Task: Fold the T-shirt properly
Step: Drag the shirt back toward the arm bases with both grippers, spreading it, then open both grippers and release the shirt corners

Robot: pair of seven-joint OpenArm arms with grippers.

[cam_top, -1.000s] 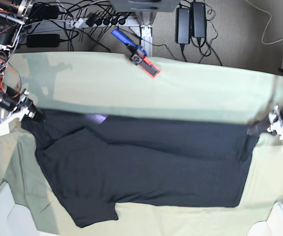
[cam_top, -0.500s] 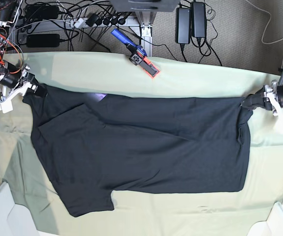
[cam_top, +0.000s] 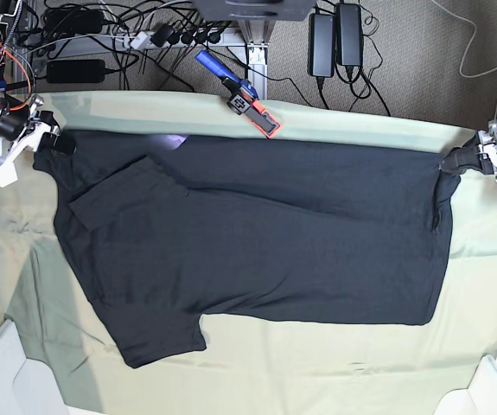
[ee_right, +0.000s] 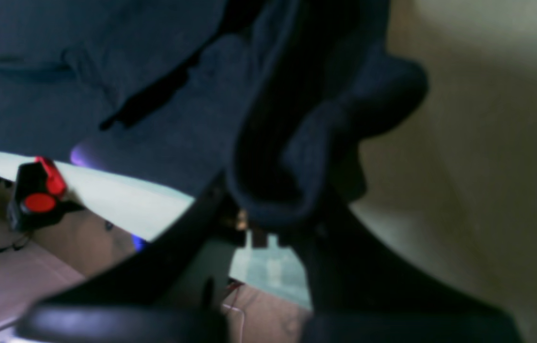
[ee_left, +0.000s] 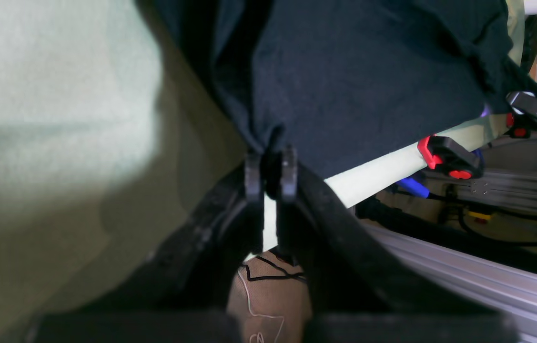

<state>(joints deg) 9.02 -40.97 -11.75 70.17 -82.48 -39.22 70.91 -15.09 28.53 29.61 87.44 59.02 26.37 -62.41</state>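
T-shirt (cam_top: 257, 238) spread flat on the green-covered counter (cam_top: 317, 380), pinched at both far corners.

Left fingers (ee_left: 268, 166) are clenched on the shirt's corner; right fingers (ee_right: 268, 228) grip a bunched fold (tips hidden by cloth). Plain black side faces up, one sleeve toward the near edge. A red-and-black clamp (cam_top: 252, 108) sits at the far edge.

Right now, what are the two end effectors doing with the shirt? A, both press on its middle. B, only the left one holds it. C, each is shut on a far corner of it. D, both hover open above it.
C: the left end effector and the right end effector are each shut on a far corner of the shirt, which lies spread between them on the table cloth.
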